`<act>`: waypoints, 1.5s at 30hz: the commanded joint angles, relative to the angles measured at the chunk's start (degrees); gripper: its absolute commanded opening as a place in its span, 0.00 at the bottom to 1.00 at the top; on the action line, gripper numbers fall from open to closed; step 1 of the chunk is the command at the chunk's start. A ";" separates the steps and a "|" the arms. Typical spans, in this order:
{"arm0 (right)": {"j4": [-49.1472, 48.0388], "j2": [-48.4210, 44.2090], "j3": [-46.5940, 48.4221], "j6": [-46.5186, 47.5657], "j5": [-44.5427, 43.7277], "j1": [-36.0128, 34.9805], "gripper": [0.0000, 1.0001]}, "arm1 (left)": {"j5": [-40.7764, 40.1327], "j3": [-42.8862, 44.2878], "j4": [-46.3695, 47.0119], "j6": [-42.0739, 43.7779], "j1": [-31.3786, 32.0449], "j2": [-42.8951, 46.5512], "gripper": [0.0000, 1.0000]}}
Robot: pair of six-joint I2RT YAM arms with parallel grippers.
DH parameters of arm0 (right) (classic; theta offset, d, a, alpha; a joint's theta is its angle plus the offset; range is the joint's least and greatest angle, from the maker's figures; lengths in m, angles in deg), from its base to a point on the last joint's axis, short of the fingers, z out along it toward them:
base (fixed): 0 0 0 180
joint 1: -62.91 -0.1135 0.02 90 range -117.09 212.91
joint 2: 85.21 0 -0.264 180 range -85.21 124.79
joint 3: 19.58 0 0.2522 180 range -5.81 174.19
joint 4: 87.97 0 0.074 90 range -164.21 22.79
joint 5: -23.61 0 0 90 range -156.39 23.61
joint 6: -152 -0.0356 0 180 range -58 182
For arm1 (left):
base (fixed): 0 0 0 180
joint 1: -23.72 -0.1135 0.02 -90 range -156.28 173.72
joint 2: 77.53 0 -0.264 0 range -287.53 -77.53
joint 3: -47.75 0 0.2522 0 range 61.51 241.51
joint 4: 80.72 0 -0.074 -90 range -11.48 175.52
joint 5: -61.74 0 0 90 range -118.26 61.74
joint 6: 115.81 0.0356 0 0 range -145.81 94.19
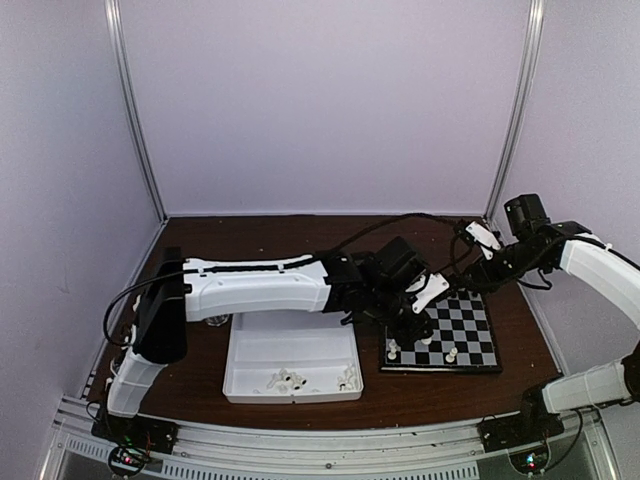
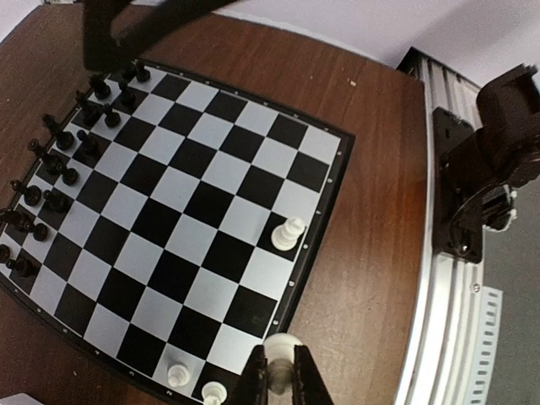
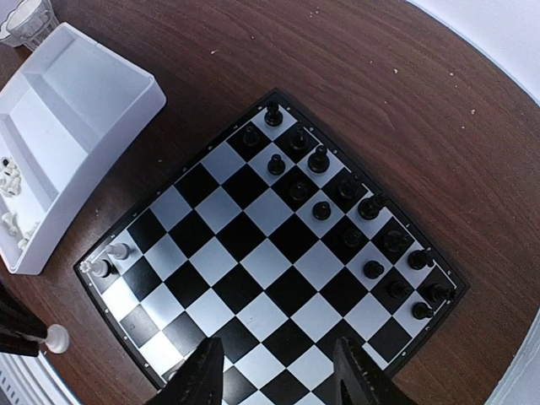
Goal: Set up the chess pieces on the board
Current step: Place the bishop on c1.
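The left gripper (image 2: 278, 381) is clenched on 1 white chessman (image 2: 283, 346). Its round base shows just above the 2 dark fingers (image 2: 305, 384). It is in the air near the rim of the board (image 2: 211, 202), close to a corner. Its base touches nothing.

The right gripper (image 3: 278, 371) hangs above the board with its 2 fingers (image 3: 202, 375) spread apart and nothing between them.

On the board, the black chess pieces (image 3: 321, 211) stand in 2 rows along one side. Across from them we count 3 white chess pieces (image 2: 288, 234). 2 of them stand side by side at the corner nearest the left gripper. The third stands alone farther along the edge that faces the arms' bases. The squares between the 2 colours are bare.

In the top view, the board lies flat on the right half of a dark brown table (image 1: 200, 240). A white tray (image 1: 290, 345) sits just beside its left edge. In the tray's near part lies a loose cluster of spare white pieces (image 1: 290, 380), some of them tipped over. The left arm reaches across above the tray to the board, and the right arm bends in from the far right.
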State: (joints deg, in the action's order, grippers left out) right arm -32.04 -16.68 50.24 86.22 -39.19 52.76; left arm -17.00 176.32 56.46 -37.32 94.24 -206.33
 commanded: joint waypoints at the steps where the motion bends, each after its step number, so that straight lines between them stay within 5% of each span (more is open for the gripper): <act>1: -2.06 -1.03 -0.59 -0.93 -2.46 0.57 0.47 | -4.23 7.43 -5.37 5.60 0.49 -5.30 0.04; 18: -2.02 -0.32 -0.48 -0.28 -1.56 0.57 0.48 | -6.28 16.91 -7.33 5.90 0.90 -16.75 0.04; 35: -2.16 0.63 -0.51 -0.15 -1.15 0.57 0.49 | -4.03 17.29 -7.88 5.60 1.48 -17.90 0.04; 45: -2.01 0.82 -0.42 -0.15 -0.90 0.59 0.49 | -4.69 17.38 -7.81 5.49 1.58 -18.23 0.14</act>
State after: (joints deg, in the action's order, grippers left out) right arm -32.98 -15.98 50.15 86.01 -40.77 53.09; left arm -22.00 192.14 47.92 -31.70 95.40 -223.40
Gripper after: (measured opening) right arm 0.492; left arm 0.097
